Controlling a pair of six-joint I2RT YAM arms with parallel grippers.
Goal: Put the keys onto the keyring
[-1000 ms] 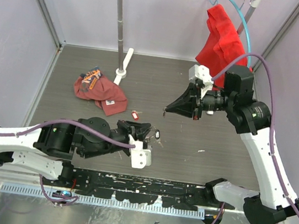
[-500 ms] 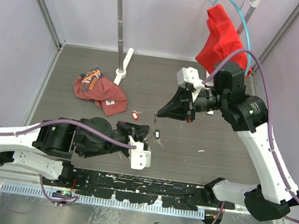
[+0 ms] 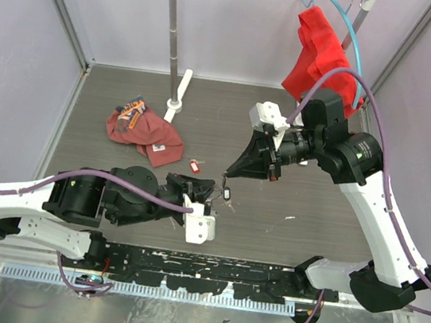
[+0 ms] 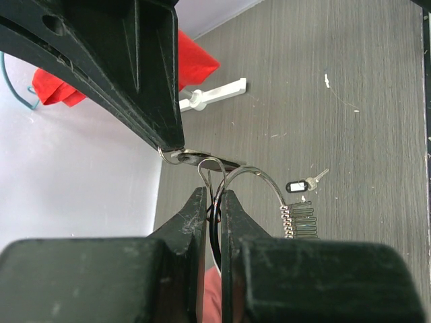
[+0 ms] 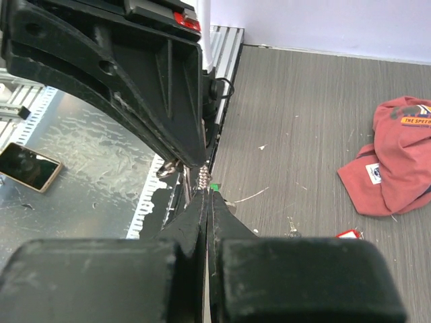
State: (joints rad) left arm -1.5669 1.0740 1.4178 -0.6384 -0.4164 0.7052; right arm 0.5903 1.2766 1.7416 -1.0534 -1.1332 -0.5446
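Note:
My left gripper (image 3: 209, 194) (image 4: 214, 202) is shut on the thin silver keyring (image 4: 267, 182), gripping the wire high above the table. A beaded coil (image 4: 300, 221) hangs on the ring. My right gripper (image 3: 228, 174) (image 5: 207, 200) is shut on a silver key (image 4: 192, 157), its tip touching the top of the ring. A green tag (image 5: 213, 187) peeks out at that tip. A black-tagged key (image 3: 227, 193) (image 4: 296, 186) shows just past the ring. Left of both grippers, a red-tagged key (image 3: 194, 166) (image 5: 349, 234) lies on the table.
A red cap (image 3: 143, 131) (image 5: 394, 161) lies at the left of the table. The white rack pole (image 3: 169, 34) stands behind it. A red cloth (image 3: 318, 59) and a blue hoop hanger (image 3: 353, 36) hang at the back right. A black rail (image 3: 200, 268) runs along the near edge.
My right arm has moved slightly left and toward me, bringing its shut tip to the ring in my left gripper. The left arm has hardly moved.

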